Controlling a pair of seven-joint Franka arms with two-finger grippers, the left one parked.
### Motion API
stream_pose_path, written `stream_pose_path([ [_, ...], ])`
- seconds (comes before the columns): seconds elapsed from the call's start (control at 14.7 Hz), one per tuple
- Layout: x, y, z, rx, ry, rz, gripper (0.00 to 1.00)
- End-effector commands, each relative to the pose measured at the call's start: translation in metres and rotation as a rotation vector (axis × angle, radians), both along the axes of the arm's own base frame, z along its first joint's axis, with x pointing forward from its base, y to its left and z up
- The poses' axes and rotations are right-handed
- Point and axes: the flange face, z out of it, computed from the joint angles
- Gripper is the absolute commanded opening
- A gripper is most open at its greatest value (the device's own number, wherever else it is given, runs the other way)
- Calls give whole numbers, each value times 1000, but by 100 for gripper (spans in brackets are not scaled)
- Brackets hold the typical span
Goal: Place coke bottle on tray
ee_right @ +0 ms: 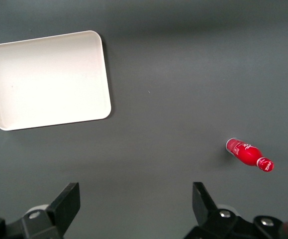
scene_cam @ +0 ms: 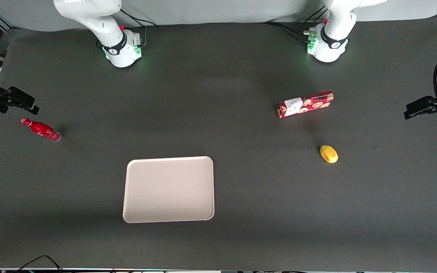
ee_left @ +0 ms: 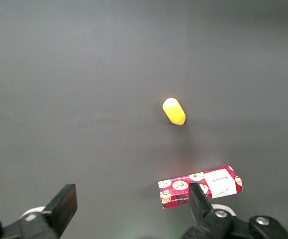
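Red against the dark grey counter [scene_cam: 218,113], the coke bottle [scene_cam: 41,130] lies on its side at the working arm's end, its body slanting in the front view with the cap end pointing toward the counter's edge and away from the tray; nothing touches it, and it keeps well apart from everything else. The gripper [scene_cam: 10,100] hangs in the air near that same end, a little farther from the front camera than the bottle and slightly outward of it; its two black fingers [ee_right: 66,204] are spread wide with nothing between them, and the wrist camera looks straight down past them at bare counter. From that wrist view the bottle [ee_right: 249,156] sits off to one side of the open span, not between the fingers, so I judge the coming move must first carry the gripper sideways and toward the front camera before it can come down over the bottle's slim body; the narrow neck and cap give little to hold, so the wider lower body looks the better place to close.

The tray [scene_cam: 169,189] lies flat and unloaded, nearer the front camera than the bottle and toward the middle of the counter, its long side running across the scene; the carry would go from the working arm's end inward to it. A red cookie box [scene_cam: 305,104] and a yellow lemon-like object [scene_cam: 329,154] lie toward the parked arm's end, well clear of that route.
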Motion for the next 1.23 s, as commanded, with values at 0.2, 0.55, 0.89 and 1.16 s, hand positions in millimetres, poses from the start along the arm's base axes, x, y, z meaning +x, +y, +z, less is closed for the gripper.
stream_pose_path([
  [0.2,2,-8,6,-8,-6,-23,100],
  [0.55,2,-8,3,-9,0,-26,100],
  [0.89,0,-8,-2,-12,20,-29,100],
  [1.16,-7,-29,-22,-13,62,-65,100],
])
